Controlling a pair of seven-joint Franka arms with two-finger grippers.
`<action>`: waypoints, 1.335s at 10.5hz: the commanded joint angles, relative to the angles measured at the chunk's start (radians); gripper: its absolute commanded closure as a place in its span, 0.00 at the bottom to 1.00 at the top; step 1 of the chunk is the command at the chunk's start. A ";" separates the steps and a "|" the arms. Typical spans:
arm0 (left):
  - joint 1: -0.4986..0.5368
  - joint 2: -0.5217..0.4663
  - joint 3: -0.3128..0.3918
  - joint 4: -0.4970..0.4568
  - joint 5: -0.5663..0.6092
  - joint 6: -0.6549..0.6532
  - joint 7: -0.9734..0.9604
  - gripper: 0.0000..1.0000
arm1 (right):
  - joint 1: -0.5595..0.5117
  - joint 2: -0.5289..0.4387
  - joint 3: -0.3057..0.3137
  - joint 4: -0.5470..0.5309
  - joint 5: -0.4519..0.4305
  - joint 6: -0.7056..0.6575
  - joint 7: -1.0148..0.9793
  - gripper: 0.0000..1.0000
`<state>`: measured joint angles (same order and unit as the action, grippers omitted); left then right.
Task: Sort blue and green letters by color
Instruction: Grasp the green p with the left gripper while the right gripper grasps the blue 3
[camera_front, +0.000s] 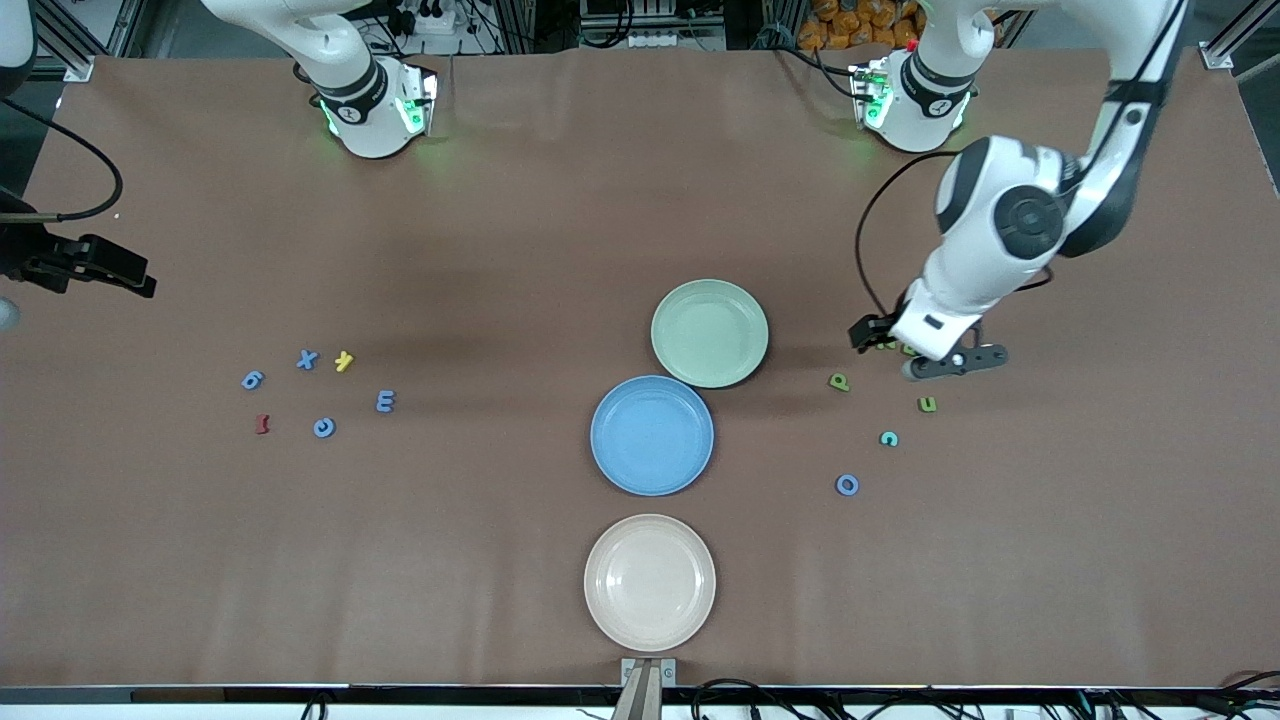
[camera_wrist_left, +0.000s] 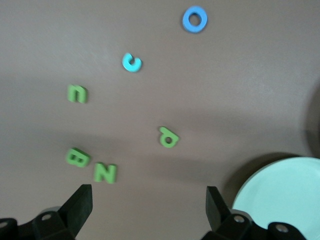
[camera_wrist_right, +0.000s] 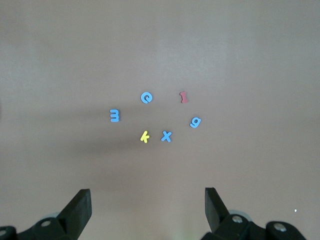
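While moving well above the green cluster at the left arm's end of the bench, holding the left gripper (camera_front: 915, 347) wide apart, nothing clamped. Now almost straight above N (camera_wrist_left: 105, 172) and B (camera_wrist_left: 78, 158); in the front view, hiding most of both.

Key relation, from the left wrist view: N and B lying side by side, nearly touching, lined up roughly along the closing line and off-centre toward one fingertip (camera_wrist_left: 80, 200). Likely needing a shift to centre on N, or a wrist turn, to avoid pinching B too.

P (camera_front: 839, 381) and U (camera_front: 927, 404) lying nearer the front camera, well apart from each other. Green plate (camera_front: 665, 335) waiting toward the bench middle, past P, touching the blue plate (camera_front: 652, 470).

Keeping the right gripper (camera_front: 130, 278) parked, waiting at the right arm's end, also spread apart and empty. Looking down on blue X (camera_front: 307, 360), 6 (camera_front: 252, 380), E (camera_front: 385, 401), G (camera_front: 324, 428), so clearly the nearer arm for those.

Not yet seeing any letter on a plate; judging the sort as just starting.
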<state>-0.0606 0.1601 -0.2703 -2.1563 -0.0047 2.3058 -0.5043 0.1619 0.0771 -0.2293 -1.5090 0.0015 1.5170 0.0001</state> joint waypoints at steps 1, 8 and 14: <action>-0.028 0.091 -0.010 0.003 0.063 0.085 -0.257 0.00 | -0.128 -0.003 0.132 0.001 -0.008 -0.003 -0.002 0.00; -0.031 0.128 -0.009 -0.247 0.064 0.581 -0.583 0.00 | -0.186 0.024 0.196 0.000 -0.006 0.000 0.000 0.00; -0.037 0.226 0.026 -0.203 0.064 0.577 -0.755 0.00 | -0.176 0.125 0.199 -0.162 0.054 0.286 -0.002 0.00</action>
<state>-0.0899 0.3552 -0.2685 -2.3961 0.0378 2.8687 -1.1791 -0.0010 0.1746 -0.0450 -1.5789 0.0190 1.6719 -0.0005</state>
